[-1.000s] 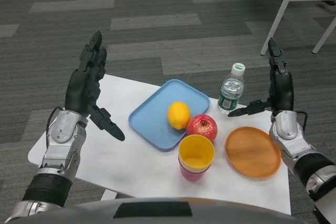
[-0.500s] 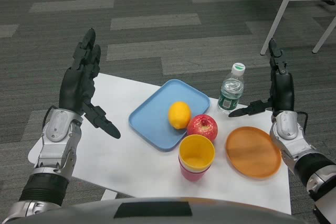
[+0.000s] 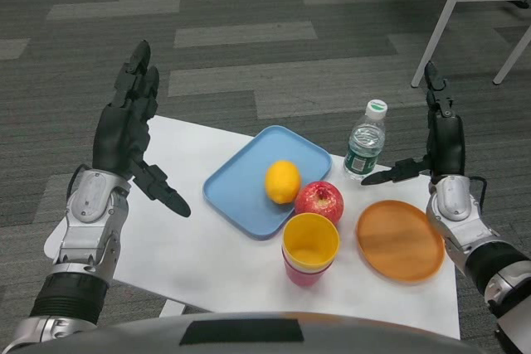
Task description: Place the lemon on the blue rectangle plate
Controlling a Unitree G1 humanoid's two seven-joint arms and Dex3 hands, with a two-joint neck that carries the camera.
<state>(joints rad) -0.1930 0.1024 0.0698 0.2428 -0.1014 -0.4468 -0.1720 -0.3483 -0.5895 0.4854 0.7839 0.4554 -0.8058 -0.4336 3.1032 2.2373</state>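
We count one lemon point(image 3: 283, 181) on one blue plate point(image 3: 241, 184) — one apple point(image 3: 319, 201) beside; left hand point(image 3: 126, 134) and right hand point(image 3: 441, 145) raised, fingers spread, holding nothing

No text can be read anywhere; the water bottle point(image 3: 364, 149), just beside the blue rectangle plate point(image 3: 241, 184), wears a green label too small to read.

Yellow lemon point(image 3: 283, 181); blue plate point(image 3: 241, 184); red apple point(image 3: 319, 201)
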